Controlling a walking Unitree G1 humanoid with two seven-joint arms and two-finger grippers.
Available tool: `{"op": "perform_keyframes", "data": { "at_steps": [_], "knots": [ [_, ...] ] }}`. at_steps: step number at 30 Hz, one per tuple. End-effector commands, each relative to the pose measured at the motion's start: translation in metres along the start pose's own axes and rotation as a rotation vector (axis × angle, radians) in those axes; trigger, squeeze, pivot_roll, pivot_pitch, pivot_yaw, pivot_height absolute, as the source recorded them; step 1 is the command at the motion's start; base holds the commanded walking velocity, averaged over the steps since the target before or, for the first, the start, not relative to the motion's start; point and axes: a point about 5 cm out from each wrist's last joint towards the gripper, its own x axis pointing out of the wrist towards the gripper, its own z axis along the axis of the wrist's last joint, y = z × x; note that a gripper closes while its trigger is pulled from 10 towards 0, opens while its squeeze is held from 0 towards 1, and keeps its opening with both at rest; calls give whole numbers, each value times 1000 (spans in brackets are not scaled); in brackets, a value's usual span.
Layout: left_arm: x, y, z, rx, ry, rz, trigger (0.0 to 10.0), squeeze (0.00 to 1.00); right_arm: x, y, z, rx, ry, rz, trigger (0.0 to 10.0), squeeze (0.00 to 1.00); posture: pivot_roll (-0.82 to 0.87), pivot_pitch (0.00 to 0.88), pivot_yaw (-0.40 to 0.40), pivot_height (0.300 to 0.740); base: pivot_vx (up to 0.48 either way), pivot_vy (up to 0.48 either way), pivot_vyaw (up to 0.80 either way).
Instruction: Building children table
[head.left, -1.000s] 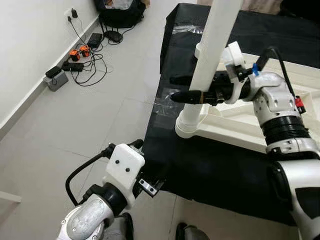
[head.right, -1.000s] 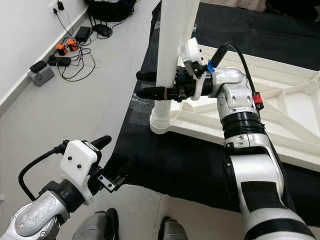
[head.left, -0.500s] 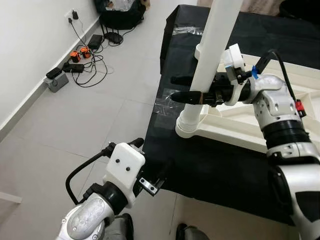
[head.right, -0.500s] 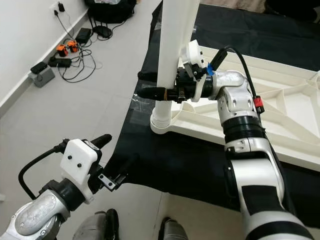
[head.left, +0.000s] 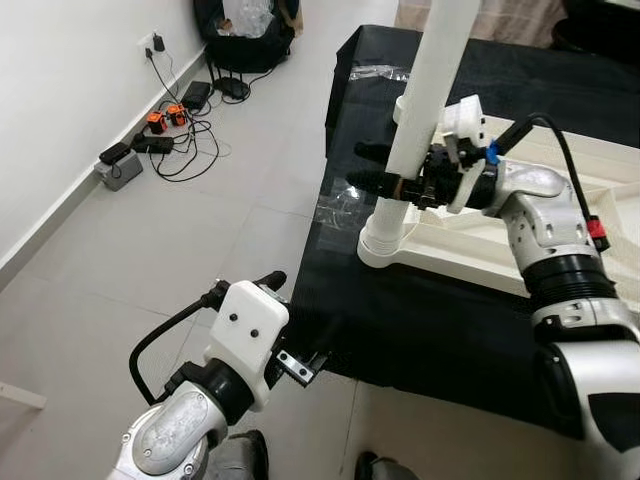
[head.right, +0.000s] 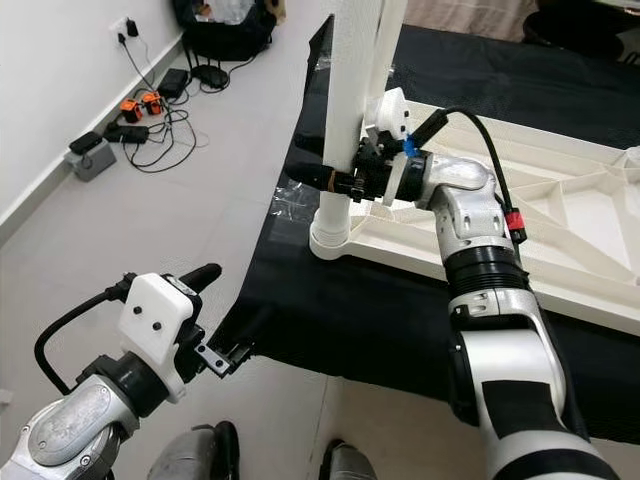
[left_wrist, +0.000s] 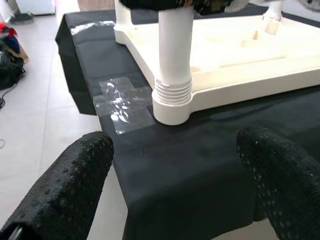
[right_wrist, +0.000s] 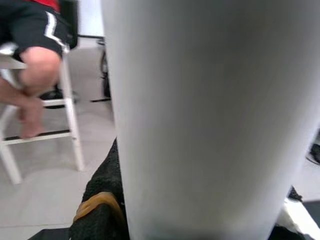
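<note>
Cables (head.left: 170, 130) and chargers on the floor by the wall, far left. My left gripper (left_wrist: 175, 185) hangs low off the black cloth's (head.left: 420, 320) near edge, fingers (left_wrist: 65, 190) apart, nothing between them. My right gripper (head.left: 385, 168) is clamped on the white leg (head.left: 425, 90). The leg stands upright, its threaded foot in the corner socket of the upturned white tabletop (head.left: 480, 250) lying on the cloth.

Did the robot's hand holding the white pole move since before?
Yes. The right end effector sits at the same height on the table leg above its socket; but it moved sideways and turned.
</note>
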Motion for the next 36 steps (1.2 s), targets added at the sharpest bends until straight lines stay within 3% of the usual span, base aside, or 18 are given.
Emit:
{"op": "perform_keyframes", "data": {
  "at_steps": [1,4,6,8,10,12,15,23,25,34,36],
  "knots": [
    [-1,0,-1,1,4,-4,10000,0,-2,5,-31,84,135,-50,10000,0,123,266,-28,740,0,0,0],
    [-1,0,-1,2,2,2,10000,0,1,-3,-35,120,177,-169,10000,0,125,266,-30,740,0,0,0],
    [-1,0,-1,2,2,2,10000,0,1,-3,-35,120,177,-169,10000,0,125,266,-30,740,0,0,0],
    [-1,1,-1,2,2,6,10000,0,2,-15,-39,162,232,-327,10000,0,125,266,-30,740,0,0,0],
    [-1,1,-1,2,2,6,10000,0,2,-15,-39,162,232,-327,10000,0,125,266,-30,740,0,0,0],
    [-1,0,-1,2,1,9,10000,0,1,-26,-41,223,259,-502,10000,0,117,270,-37,740,0,0,0],
    [-1,0,0,0,0,10,10000,0,2,-32,-36,247,219,-609,10000,0,120,272,-38,740,0,0,0],
    [-1,0,0,0,1,10,10000,0,-2,-39,-36,273,193,-792,10000,0,120,273,-35,740,0,0,0],
    [-1,0,-1,1,2,9,10000,0,-6,-43,-39,300,185,-947,10000,0,120,272,-35,740,0,0,0],
    [-1,-1,-1,-1,1,6,10000,0,-5,-45,-39,361,151,-1123,10000,0,122,264,-36,740,0,0,0],
    [-1,-2,-1,-2,1,4,10000,0,-6,-44,-41,352,161,-1215,10000,0,123,259,-37,740,0,0,0]
  ]
}}
